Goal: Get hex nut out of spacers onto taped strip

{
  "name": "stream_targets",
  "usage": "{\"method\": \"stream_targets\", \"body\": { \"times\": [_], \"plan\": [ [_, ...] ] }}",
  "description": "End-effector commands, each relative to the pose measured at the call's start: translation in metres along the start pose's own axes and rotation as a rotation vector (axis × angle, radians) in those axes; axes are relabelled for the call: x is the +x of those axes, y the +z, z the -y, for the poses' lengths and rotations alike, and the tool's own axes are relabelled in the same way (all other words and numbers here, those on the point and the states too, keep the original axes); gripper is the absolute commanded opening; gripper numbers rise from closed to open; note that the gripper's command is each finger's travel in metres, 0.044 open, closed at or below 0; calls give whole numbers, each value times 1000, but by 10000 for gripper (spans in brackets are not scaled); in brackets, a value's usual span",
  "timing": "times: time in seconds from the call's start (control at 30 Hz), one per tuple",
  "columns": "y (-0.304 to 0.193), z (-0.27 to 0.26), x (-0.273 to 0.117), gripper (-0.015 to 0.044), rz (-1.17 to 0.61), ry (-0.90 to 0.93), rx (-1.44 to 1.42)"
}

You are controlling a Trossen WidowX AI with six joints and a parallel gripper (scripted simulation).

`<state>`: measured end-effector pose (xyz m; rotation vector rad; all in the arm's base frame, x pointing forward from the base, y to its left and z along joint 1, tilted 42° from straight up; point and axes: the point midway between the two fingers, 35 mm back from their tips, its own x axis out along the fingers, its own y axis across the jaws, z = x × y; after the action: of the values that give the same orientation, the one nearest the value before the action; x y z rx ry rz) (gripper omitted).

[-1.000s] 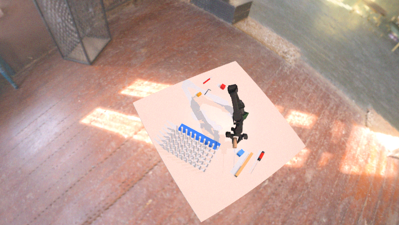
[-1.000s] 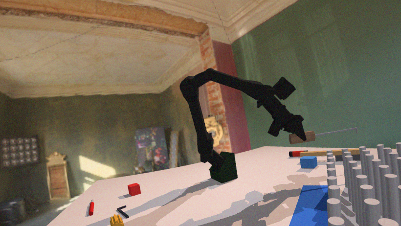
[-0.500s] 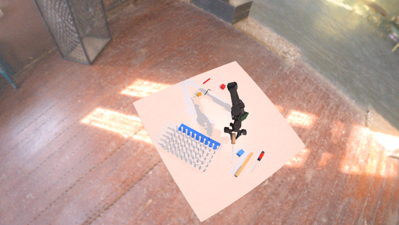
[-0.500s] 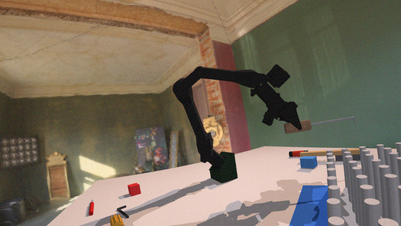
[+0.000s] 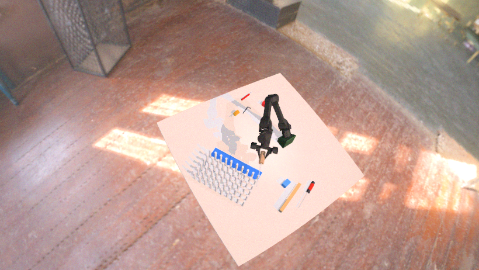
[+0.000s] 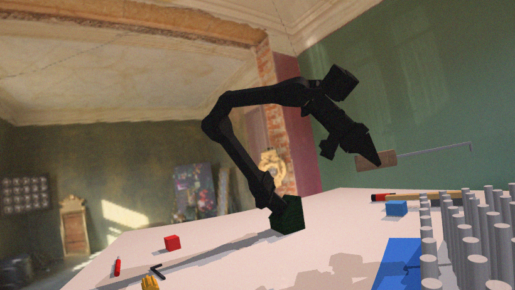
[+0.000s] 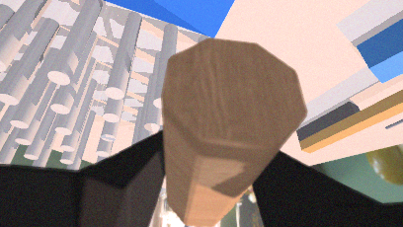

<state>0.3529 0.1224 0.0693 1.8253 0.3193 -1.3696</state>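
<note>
My gripper (image 5: 263, 153) (image 6: 377, 164) (image 7: 209, 144) is shut on the wooden handle of a hooked tool (image 5: 261, 159) (image 6: 365, 162) (image 7: 232, 94). The tool is in the air, its thin shaft tilted slightly up to a small downturned hook in the exterior view. The grey spacers (image 6: 428, 268) (image 7: 79, 44) stand upright in rows; in the top view the handle is beyond the near right corner of their field. The blue taped strip (image 5: 239, 163) (image 6: 399, 259) (image 7: 183, 15) runs along the front row. I cannot make out the nut; the spacers hide the ground between them.
A blue block (image 5: 285, 183) (image 6: 396, 208), a long wooden-coloured bar (image 5: 290, 197) and a red-black screwdriver (image 5: 310, 187) lie right of the field. A red block (image 6: 172, 243), red pen-like tool (image 5: 245, 96) (image 6: 117, 267), black hex key (image 6: 158, 273) and yellow piece (image 5: 236, 113) (image 6: 149, 282) are on the far side.
</note>
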Motion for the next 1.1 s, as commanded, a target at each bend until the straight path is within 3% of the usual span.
{"method": "stream_targets", "body": {
  "times": [0.0, 0.63, 1.07],
  "plan": [
    [7, -29, -14, 0, -20, 13, 27],
    [92, -146, -75, 0, -20, 122, 136],
    [165, -189, -124, 0, 12, 208, 196]
  ]
}}
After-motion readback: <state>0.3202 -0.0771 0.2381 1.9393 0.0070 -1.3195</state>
